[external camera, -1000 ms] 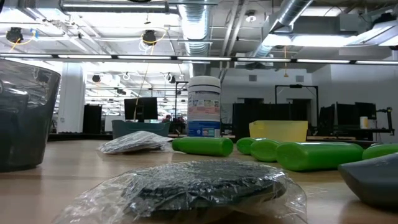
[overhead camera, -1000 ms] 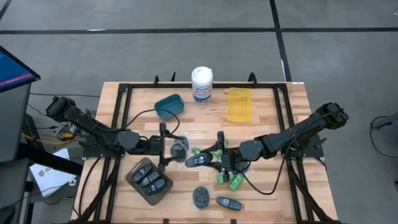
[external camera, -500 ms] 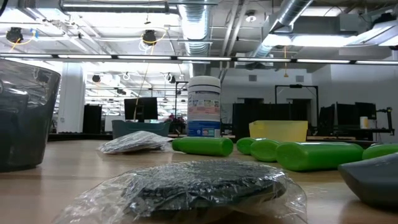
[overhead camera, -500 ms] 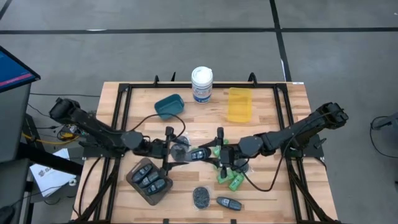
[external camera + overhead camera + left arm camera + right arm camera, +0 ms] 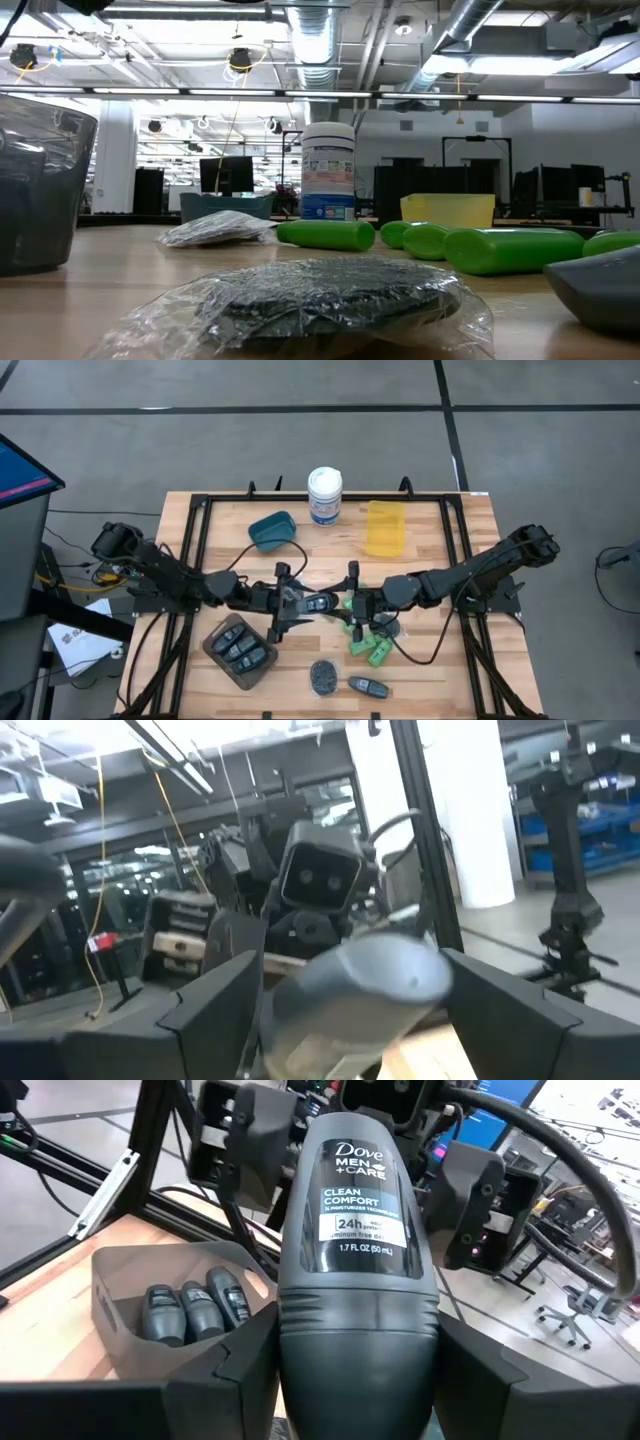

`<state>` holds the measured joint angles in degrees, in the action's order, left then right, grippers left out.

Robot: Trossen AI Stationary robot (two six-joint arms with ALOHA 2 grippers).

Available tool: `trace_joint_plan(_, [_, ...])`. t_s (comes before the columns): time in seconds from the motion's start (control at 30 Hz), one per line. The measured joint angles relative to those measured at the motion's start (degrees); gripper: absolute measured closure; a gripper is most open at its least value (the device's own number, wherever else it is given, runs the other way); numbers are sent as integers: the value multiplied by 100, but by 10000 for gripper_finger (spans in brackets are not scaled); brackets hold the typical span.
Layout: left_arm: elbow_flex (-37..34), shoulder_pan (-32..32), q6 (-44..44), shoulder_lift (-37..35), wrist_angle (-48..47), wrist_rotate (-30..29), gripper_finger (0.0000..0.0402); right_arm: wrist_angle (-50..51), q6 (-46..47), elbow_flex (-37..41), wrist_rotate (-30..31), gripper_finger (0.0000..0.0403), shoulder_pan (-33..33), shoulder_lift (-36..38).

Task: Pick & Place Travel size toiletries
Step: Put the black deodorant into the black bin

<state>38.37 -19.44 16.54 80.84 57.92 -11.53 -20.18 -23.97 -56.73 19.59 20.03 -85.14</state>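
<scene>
Both arms have converged mid-table; right gripper (image 5: 345, 603) clamps the dark grey oblong deodorant bottle (image 5: 318, 603), its long axis pointing between the left gripper (image 5: 284, 606)'s spread jaws.

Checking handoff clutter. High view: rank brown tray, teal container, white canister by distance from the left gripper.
From the left gripper, at table centre:
1. Brown tray, on the near-left side.
2. Teal container, far-left side.
3. White canister, far edge, centre.

Low view: wrapped round piece (image 5: 320, 300) cut off by the bottom edge; grey bin (image 5: 40, 190) and dark bottle (image 5: 600, 290) cut by the sides. Left wrist view: held grey bottle (image 5: 350, 990) blurred, its label unreadable.
</scene>
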Motion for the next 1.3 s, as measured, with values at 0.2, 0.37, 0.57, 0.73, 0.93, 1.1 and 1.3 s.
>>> trace_joint_plan(0.2, [0, 103, 102, 322, 517, 44, 105, -17, 23, 0, -2, 215, -33, 0])
trace_joint_plan(0.37, [0, 236, 107, 574, 882, 360, 111, -15, 30, 0, -1, 215, -33, 0])
trace_joint_plan(0.57, [0, 227, 265, 605, 1071, 564, 153, -2, 46, 0, -4, 215, -31, 0])
trace_joint_plan(0.73, [2, 228, 324, 605, 1175, 586, 197, 1, 68, 2, 2, 215, -31, 0])
trace_joint_plan(0.93, [2, 229, 384, 601, 1199, 553, 215, -4, 131, 2, 35, 215, -33, 0])
trace_joint_plan(1.1, [2, 227, 352, 601, 1186, 558, 217, 0, 160, 2, 19, 205, -31, 0])
trace_joint_plan(1.3, [7, 217, 244, 601, 1121, 582, 225, 17, 127, 2, -46, 158, -3, -7])
